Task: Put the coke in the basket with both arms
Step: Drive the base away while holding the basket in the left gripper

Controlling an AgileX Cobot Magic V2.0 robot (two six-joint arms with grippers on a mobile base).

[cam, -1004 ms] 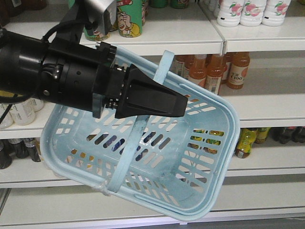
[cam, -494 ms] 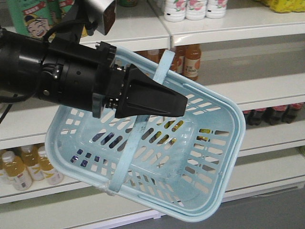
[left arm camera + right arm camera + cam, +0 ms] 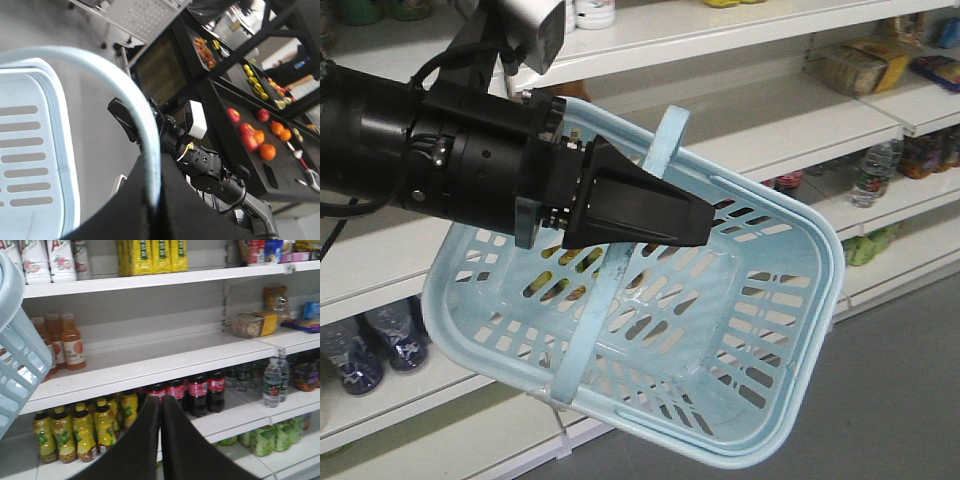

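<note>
The left pincer (image 3: 703, 222) is gripping the hoop handle (image 3: 669, 136) of the tilted basket (image 3: 833, 262); the right pincer (image 3: 160, 402) is hanging pressed together, empty.

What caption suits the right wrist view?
Right gripper, shut and empty, faces red-labelled cola bottles on a lower shelf; pale blue basket at the left edge.

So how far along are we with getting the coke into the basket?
Done: the left gripper is shut on the handle of the basket, holding it tilted in the air. In hand: the right gripper, shut and empty, faces the shelf where the coke bottles stand. Left: grasp a coke, lift it off and set it in the basket, which shows nothing inside.
</note>
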